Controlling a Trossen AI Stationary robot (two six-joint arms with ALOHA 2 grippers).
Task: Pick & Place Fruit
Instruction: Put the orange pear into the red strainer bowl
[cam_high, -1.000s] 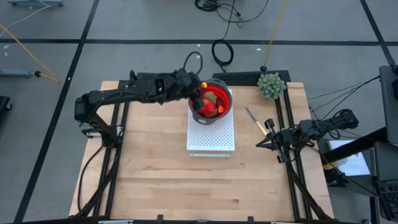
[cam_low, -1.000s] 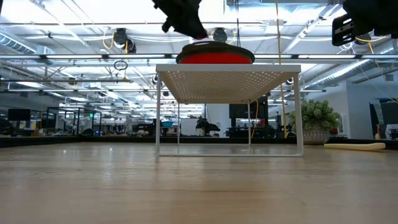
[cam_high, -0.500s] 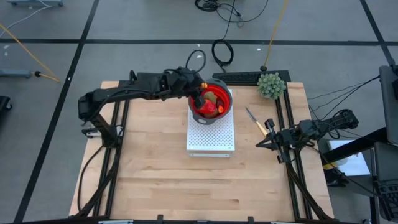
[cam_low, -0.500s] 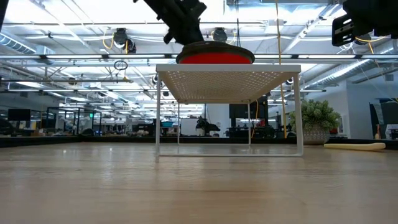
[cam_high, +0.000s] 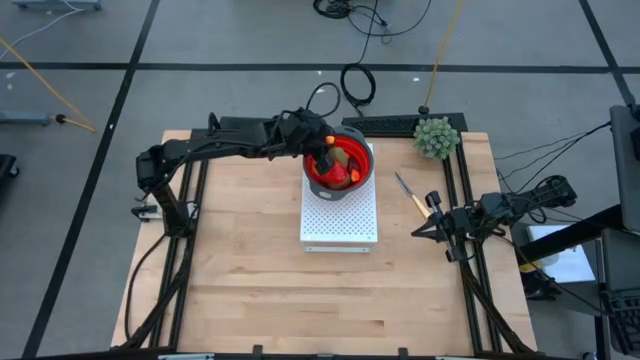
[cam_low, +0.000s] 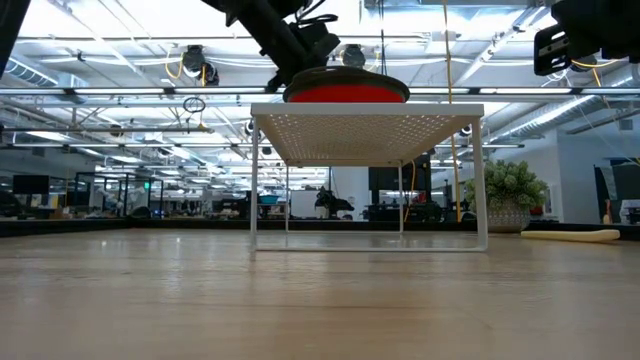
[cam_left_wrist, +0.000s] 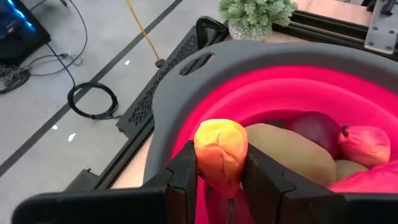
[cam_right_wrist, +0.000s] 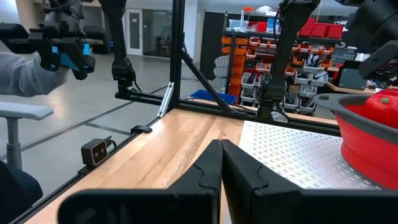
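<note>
Orange-yellow fruit (cam_left_wrist: 221, 155) pinched between left gripper (cam_left_wrist: 219, 177) fingers, just inside the rim of the red bowl (cam_high: 362, 178) on the white rack (cam_high: 340, 222) near the table's far edge. Right gripper (cam_right_wrist: 220, 163) closed, empty, by the right edge.

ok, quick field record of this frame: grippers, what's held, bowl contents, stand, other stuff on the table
left gripper: at the bowl's rim, shut on the orange-yellow fruit
right gripper: shut, empty, waiting at the table's right side
bowl: red bowl with grey rim, on the white perforated stand
bowl contents: brown-green oval, dark-red ball, small red-orange piece; others partly hidden
other items: yellow-handled knife and green spiky plant on the wooden table
</note>
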